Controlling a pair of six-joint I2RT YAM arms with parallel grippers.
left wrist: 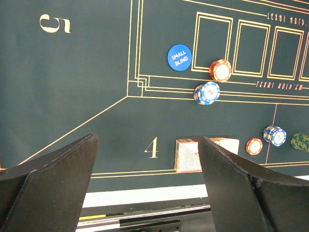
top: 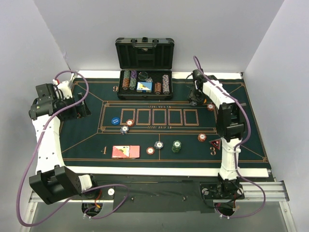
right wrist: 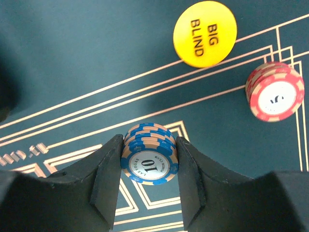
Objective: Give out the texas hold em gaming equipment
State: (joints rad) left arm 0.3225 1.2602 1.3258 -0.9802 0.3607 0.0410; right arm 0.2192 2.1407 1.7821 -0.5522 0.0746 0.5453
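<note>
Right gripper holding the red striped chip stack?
No: right gripper clamps the blue-and-white striped chip stack; the red striped chip stack sits apart on green felt.

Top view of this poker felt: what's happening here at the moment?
The right gripper is closed on a small stack of blue 10 chips over the far right of the green felt, near the yellow BIG BLIND disc and a red chip stack. The left gripper hangs open and empty over the left side. Red-backed cards, the blue SMALL BLIND disc and other chip stacks are laid out; the black case sits open at the far edge.
</note>
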